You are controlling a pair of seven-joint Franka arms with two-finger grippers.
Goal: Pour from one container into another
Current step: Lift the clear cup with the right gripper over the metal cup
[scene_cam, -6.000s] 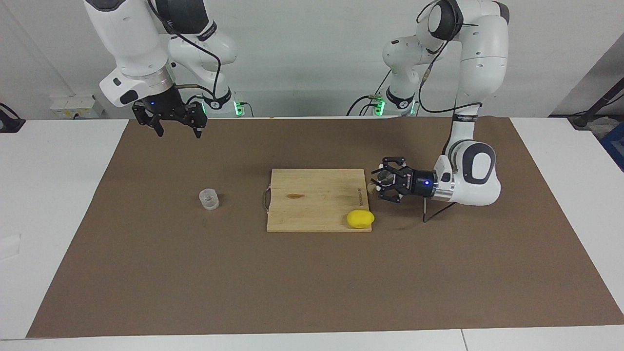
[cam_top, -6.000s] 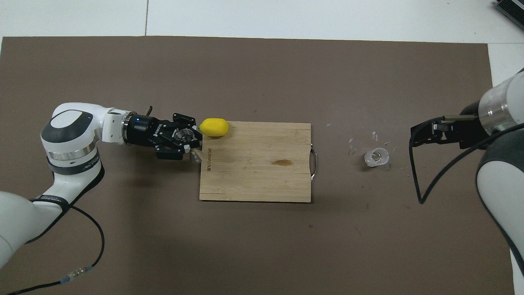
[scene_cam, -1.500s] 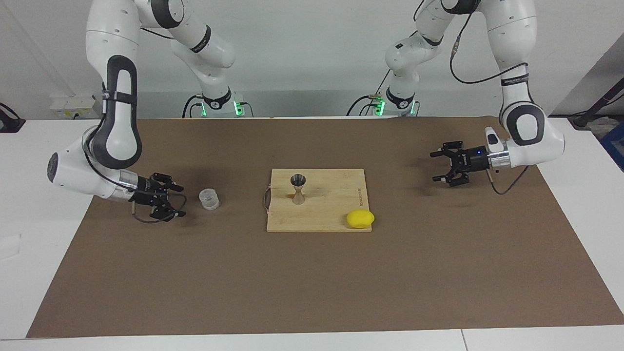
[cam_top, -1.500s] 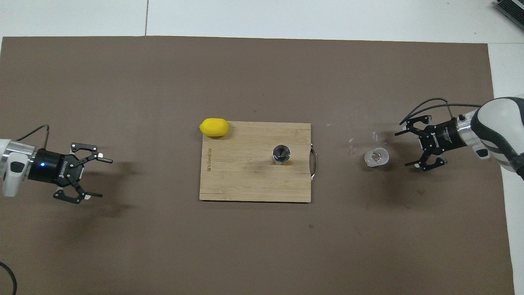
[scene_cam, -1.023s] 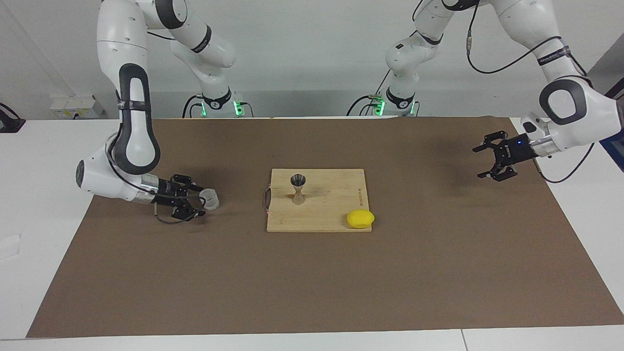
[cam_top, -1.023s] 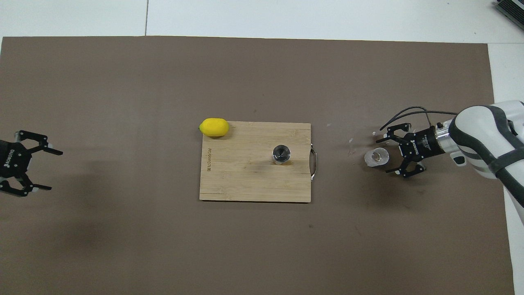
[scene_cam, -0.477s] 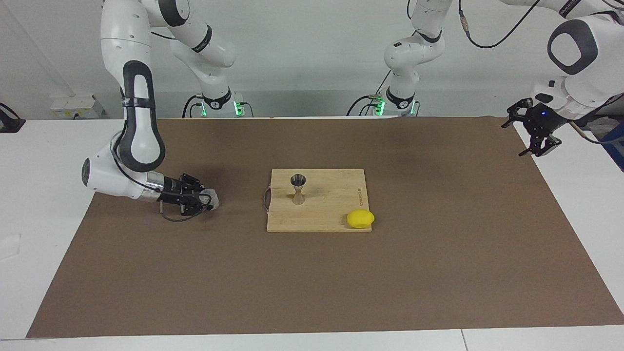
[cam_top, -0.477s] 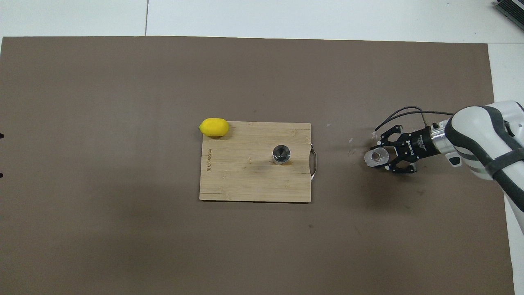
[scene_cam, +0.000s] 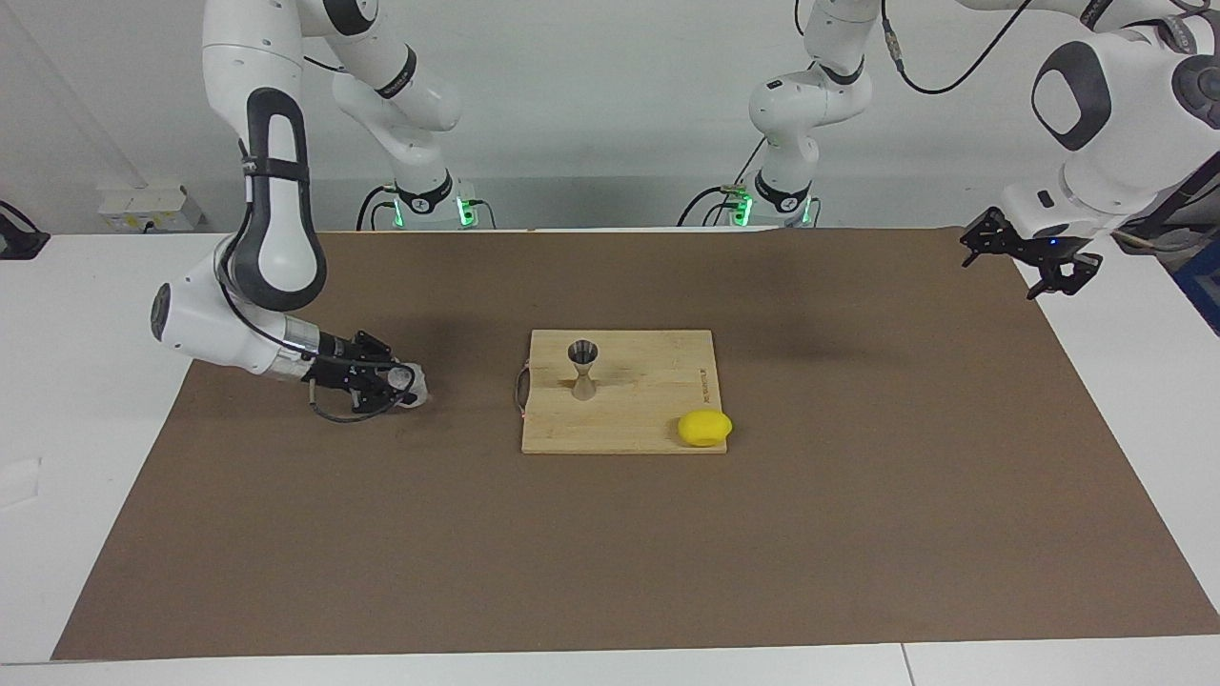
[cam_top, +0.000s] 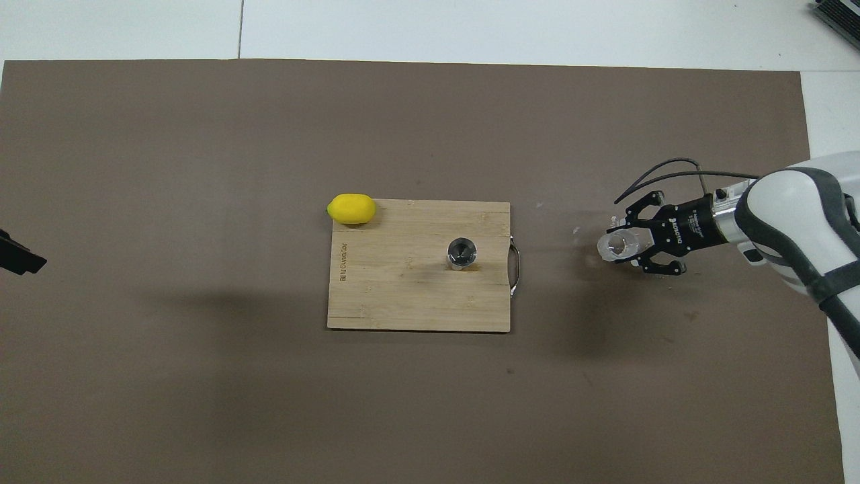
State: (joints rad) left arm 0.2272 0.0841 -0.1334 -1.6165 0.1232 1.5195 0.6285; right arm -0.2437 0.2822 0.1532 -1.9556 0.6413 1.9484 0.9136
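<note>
The clear plastic cup (scene_cam: 414, 385) is on or just above the brown mat toward the right arm's end, with my right gripper (scene_cam: 400, 386) shut around it from the side. In the overhead view the cup (cam_top: 617, 246) sits between the right gripper's (cam_top: 628, 247) fingers. The metal jigger (scene_cam: 582, 368) stands upright on the wooden cutting board (scene_cam: 648, 381), also seen from above (cam_top: 461, 253). My left gripper (scene_cam: 1027, 255) is open and empty, raised over the mat's edge at the left arm's end.
A yellow lemon (scene_cam: 704, 427) lies at the board's corner farthest from the robots, toward the left arm's end; it also shows in the overhead view (cam_top: 351, 208). The board (cam_top: 403, 296) has a metal handle facing the cup. The brown mat (scene_cam: 610, 553) covers the table.
My left gripper set the jigger on the board, let go and drew back to the mat's edge. My right gripper came down beside the cup and closed on it, shifting it slightly.
</note>
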